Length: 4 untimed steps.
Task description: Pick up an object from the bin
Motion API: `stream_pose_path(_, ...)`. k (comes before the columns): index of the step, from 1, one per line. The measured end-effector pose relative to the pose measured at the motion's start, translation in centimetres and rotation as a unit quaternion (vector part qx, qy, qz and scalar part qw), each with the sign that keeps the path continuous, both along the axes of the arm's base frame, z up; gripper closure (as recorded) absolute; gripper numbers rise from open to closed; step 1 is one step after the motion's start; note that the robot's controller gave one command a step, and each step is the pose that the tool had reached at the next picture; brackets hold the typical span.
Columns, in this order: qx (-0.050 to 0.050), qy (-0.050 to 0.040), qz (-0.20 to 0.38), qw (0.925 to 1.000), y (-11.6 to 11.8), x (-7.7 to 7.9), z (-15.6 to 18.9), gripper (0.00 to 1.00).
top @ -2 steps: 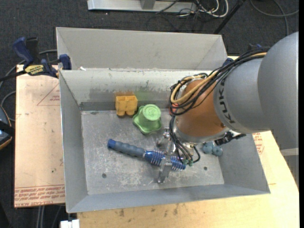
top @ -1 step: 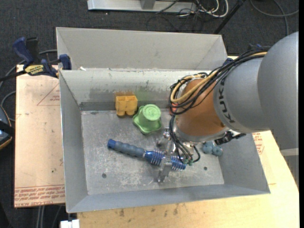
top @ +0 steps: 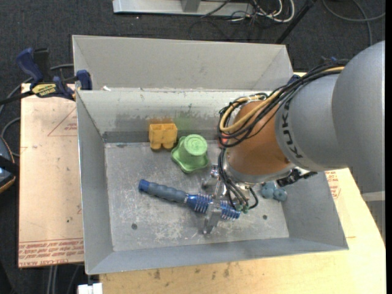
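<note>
My gripper [top: 211, 206] stands open, straddling the bristled head of the blue brush [top: 174, 195] near the bin's [top: 92, 164] front edge.

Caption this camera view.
Pincer low at the bristle end of a blue brush; green cup and yellow block beyond.

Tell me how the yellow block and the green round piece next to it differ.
The yellow block is boxy; the green piece is round with a circular top. The yellow block sits by the bin's back wall; the green piece lies nearer the gripper. The green piece looks bigger than the yellow block. Both are single-coloured and lie side by side.
</note>
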<state>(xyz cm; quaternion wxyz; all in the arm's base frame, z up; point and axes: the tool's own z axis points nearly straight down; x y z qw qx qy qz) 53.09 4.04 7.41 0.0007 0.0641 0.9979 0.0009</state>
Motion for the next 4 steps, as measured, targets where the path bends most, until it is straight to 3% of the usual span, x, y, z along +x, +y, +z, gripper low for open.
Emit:
stream_pose_path(1, 0.0, 0.0001, 0.0, 1.0, 0.0, 0.1, 0.1, 0.0)
stream_pose_path(2, 0.0, -0.0022, -0.001, 1.0, 0.0, 0.2, 0.2, 1.0)
stream_pose_path(3, 0.0, -0.0031, -0.001, 1.0, 0.0, 0.5, 8.0, 1.0)
stream_pose_path(4, 0.0, -0.0013, 0.0, 1.0, 0.0, 0.6, 11.5, 1.0)
